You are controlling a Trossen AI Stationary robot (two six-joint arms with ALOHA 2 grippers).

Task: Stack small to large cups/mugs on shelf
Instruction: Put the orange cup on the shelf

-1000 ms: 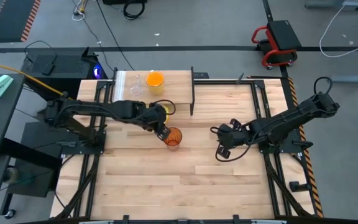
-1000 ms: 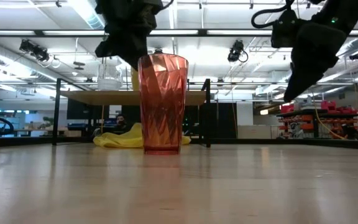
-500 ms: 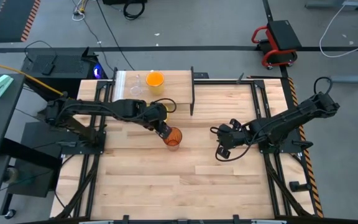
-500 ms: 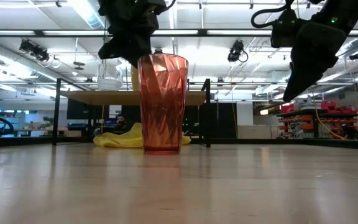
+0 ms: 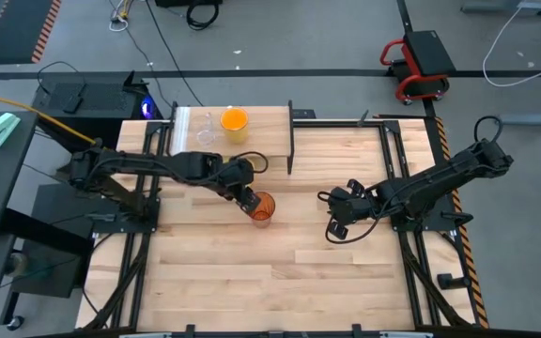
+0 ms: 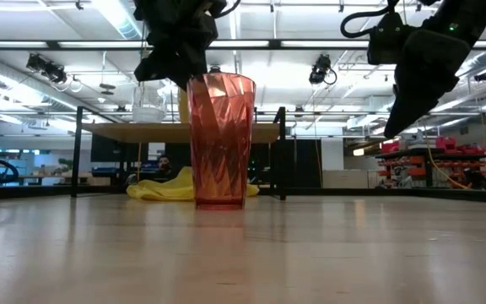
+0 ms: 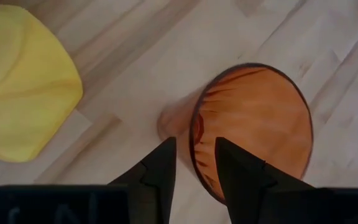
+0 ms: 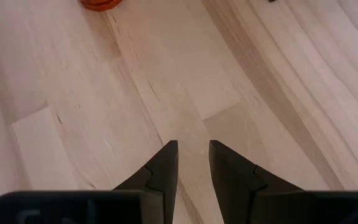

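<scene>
In the low view both arms run off the top edge, so the left gripper [image 6: 178, 63] shows only as a dark mass behind the tumbler [image 6: 219, 139], whose body covers the middle of the shelf [image 6: 142, 132]. The yellow cloth [image 7: 23, 78] is cut by the left wrist picture's left edge. The small clear glass [image 5: 205, 127] (upper centre, high view) is faint but can be made out.

The amber-brown tumbler [image 5: 262, 207] stands upright on the tabletop, mouth open upward, its faceted translucent walls widening toward the rim, in front of the shelf [image 5: 269, 120]. The shelf, a light-wood board on thin black legs, carries the orange mug [image 5: 234, 122] with the small clear glass [image 5: 205, 126] just beside it, both upright
</scene>
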